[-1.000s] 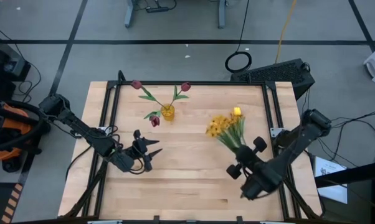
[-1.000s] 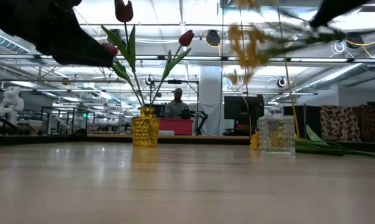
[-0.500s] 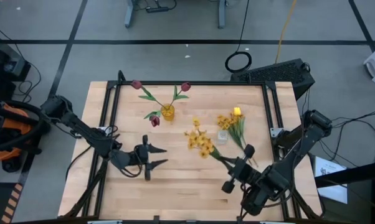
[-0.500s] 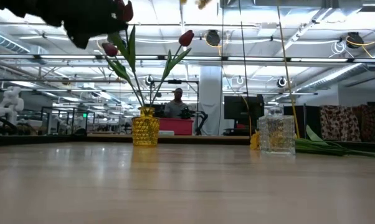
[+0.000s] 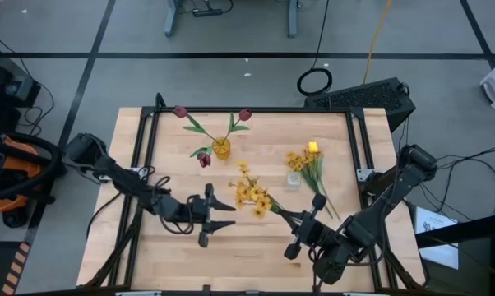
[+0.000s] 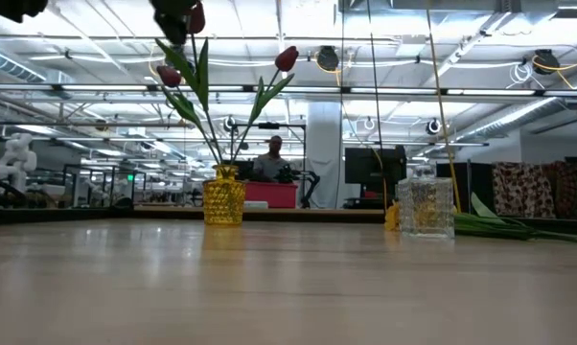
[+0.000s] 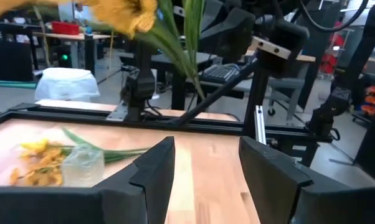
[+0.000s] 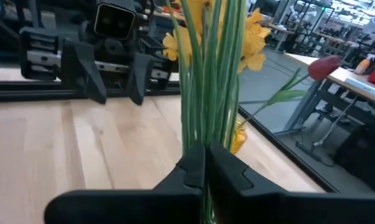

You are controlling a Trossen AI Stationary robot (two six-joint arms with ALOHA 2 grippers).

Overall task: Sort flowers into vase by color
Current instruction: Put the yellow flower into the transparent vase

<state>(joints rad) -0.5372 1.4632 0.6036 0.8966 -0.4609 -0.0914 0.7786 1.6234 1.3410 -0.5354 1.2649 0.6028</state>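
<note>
A wooden table (image 5: 173,263) seen from above, with a dark robot arm at each side.

The right gripper (image 5: 290,220) reaches toward the table's middle. Its jaws are pressed together on the green stems of a yellow spray (image 5: 251,194), whose blossoms hang in the air over the centre of the table. In the right wrist view the stems (image 8: 209,81) rise straight up from between the closed fingers (image 8: 190,171).

The left gripper (image 5: 220,212) is just beside the spray, pointing at it from the left. Its jaws are spread and hold nothing. In the left wrist view the two dark fingers (image 7: 153,171) stand apart, with the spray's blossoms above them.

Near the table's far edge, a yellow vase (image 5: 221,149) holds three red tulips (image 5: 244,115) fanning outward. To the right stands a clear vase (image 5: 293,180). Just beside it, more yellow flowers (image 5: 301,160) lie flat on the table, among them a yellow tulip (image 5: 313,148). In the low view the clear vase (image 6: 425,205) looks empty, stems resting behind it.
</note>
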